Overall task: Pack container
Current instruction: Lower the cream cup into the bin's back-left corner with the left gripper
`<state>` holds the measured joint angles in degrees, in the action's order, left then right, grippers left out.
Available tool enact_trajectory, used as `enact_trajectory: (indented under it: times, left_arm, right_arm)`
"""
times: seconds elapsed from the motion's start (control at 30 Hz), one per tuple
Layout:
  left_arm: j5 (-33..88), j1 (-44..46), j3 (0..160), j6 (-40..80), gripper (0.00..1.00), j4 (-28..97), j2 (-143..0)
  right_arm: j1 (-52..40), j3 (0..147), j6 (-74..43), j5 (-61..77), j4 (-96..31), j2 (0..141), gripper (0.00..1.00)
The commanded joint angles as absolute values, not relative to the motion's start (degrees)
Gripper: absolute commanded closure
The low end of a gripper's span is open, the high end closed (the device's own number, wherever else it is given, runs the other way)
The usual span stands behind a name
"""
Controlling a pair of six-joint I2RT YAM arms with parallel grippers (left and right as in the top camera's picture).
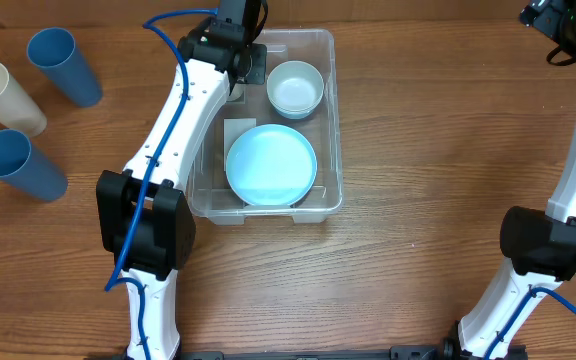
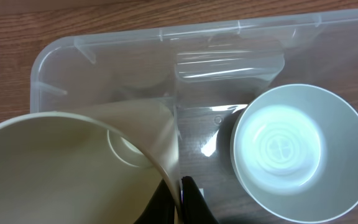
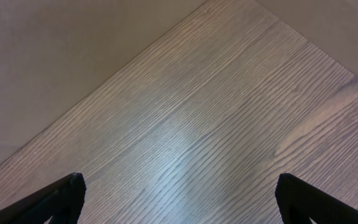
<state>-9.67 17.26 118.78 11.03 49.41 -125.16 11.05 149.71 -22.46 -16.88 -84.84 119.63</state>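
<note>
The clear plastic container [image 1: 334, 130] sits mid-table and holds a light blue plate [image 1: 271, 165] at its front and a pale bowl [image 1: 295, 88] at its back right. My left gripper [image 1: 238, 48] is over the container's back left corner, shut on the rim of a cream cup [image 2: 61, 168]. In the left wrist view the fingers [image 2: 180, 199] pinch the cup wall, and the cup hangs inside the container [image 2: 61, 50] beside the bowl [image 2: 303, 149]. In the overhead view my arm hides the cup. My right gripper [image 3: 179, 199] is open and empty, at the far right back [image 1: 553, 20] over bare table.
Three cups lie on the table at the far left: a blue one [image 1: 65, 66], a cream one [image 1: 4, 96] and another blue one [image 1: 20, 165]. A white label [image 1: 236, 130] shows on the container's base beside the plate.
</note>
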Motion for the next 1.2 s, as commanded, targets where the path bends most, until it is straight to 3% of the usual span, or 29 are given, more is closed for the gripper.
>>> enact_trajectory:
  times: [0.0,0.07,0.13,0.33,0.47,0.5,0.57,0.83,1.17]
  left_arm:
    - [-11.35,15.07,119.24,12.91,0.92,48.95,-125.75]
    - [-11.4,14.76,119.24,12.86,0.73,47.86,-125.75]
    - [-11.94,14.57,119.24,12.86,0.63,45.65,-125.75]
    - [-12.71,14.52,119.24,12.21,0.59,39.64,-125.75]
    - [-12.64,14.52,119.24,12.23,0.64,39.62,-125.75]
    - [-12.6,14.52,119.24,12.23,0.84,40.45,-125.75]
    - [-12.6,14.55,119.24,12.23,0.95,40.97,-125.75]
    - [-12.45,14.66,119.24,11.44,0.96,42.39,-125.75]
    - [-12.71,14.68,119.24,0.67,0.96,44.64,-125.75]
  right_arm:
    - [11.0,149.95,-22.5,-17.52,-84.55,119.59,0.0]
    - [11.0,149.95,-22.48,-17.52,-84.55,119.59,0.0]
    - [11.0,149.95,-22.5,-17.52,-84.55,119.59,0.0]
    - [11.0,149.95,-22.5,-17.52,-84.55,119.59,0.0]
    - [11.0,149.95,-22.5,-17.54,-84.55,119.59,0.0]
    - [11.0,149.95,-22.48,-17.52,-84.55,119.59,0.0]
    - [11.0,149.95,-22.5,-17.52,-84.55,119.59,0.0]
    - [11.0,149.95,-22.48,-17.52,-84.55,119.59,0.0]
    - [11.0,149.95,-22.48,-17.52,-84.55,119.59,0.0]
